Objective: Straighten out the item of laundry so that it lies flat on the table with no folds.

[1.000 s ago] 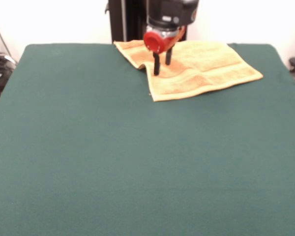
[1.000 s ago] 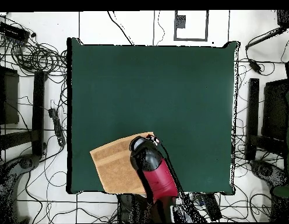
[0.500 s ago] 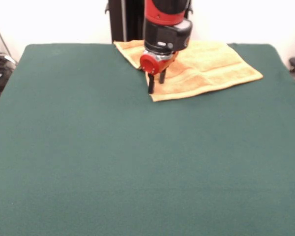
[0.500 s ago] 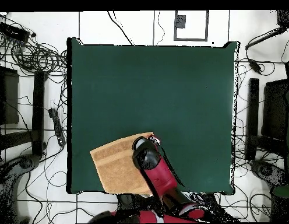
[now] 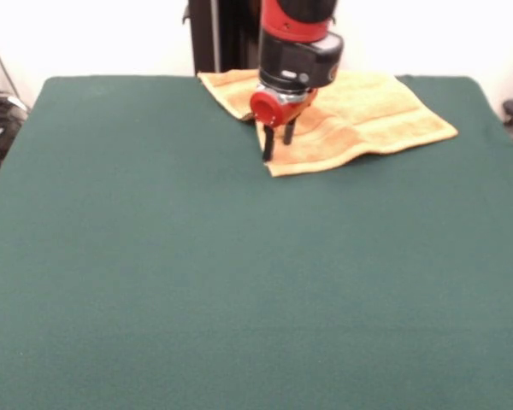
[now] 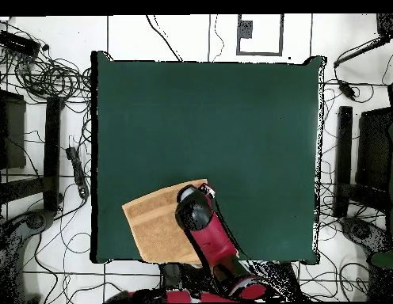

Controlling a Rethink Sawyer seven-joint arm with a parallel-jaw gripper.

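Towel (image 5: 359, 120) on table (image 5: 197, 282) far edge; jaws over its left corner.

**Cloth on cloth, hard plastic above**

I see the large dark green felt-like table cover (image 5: 197, 282) as matt, faintly napped cloth with no shine anywhere. The small orange-yellow terry towel (image 5: 376, 115) looks soft and looped, rough in texture, with a flatter woven band running near its edge. The red and black arm (image 6: 211, 237) has smooth, slightly glossy shells that look like hard plastic or painted metal. The gripper (image 5: 278, 145) carries dull black fingers (image 5: 268, 147); I cannot tell their material.
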